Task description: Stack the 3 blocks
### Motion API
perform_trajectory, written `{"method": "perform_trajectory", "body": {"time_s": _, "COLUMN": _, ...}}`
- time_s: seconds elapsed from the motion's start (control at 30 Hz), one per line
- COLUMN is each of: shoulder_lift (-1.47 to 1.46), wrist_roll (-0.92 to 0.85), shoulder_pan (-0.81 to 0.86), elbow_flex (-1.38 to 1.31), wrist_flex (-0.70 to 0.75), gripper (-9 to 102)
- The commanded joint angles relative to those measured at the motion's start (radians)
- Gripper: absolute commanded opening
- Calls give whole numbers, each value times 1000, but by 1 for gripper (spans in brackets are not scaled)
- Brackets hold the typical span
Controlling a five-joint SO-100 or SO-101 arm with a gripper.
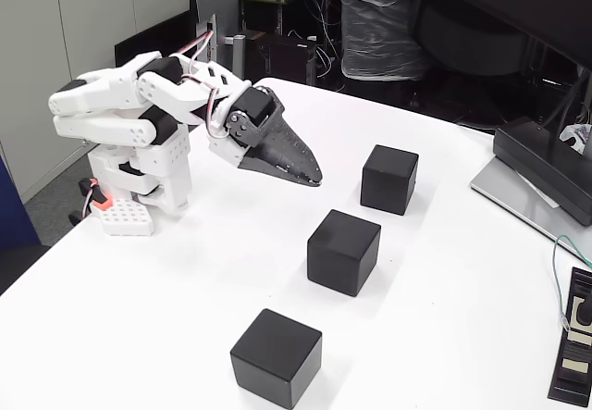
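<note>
Nearest the camera in the fixed view sits one black cube [276,356], low on the white table [444,336], close to the bottom edge of the picture. Further back and slightly to the right stands a second black cube [343,251], well apart from the first. Beyond that, again a little to the right, rests the third black cube [388,179]. All three stand singly on the tabletop in a loose diagonal line, none touching another and none stacked.

At the lower right corner lies a black box with white labels [575,347], with a thin cable running past it. Above it, at the right edge, a dark flat device [541,174] sits on a grey slab.

On the left side of the table stands the white arm [129,142], folded over its base. Its gripper [310,177] points down to the right, hanging above the table, clear of every cube, with its dark jaws brought together on nothing.
</note>
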Motion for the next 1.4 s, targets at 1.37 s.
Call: {"method": "perform_trajectory", "body": {"time_s": 1.37, "shoulder_lift": -54, "wrist_roll": -281, "shoulder_pan": -8, "elbow_flex": -454, "wrist_flex": 345, "gripper": 30}}
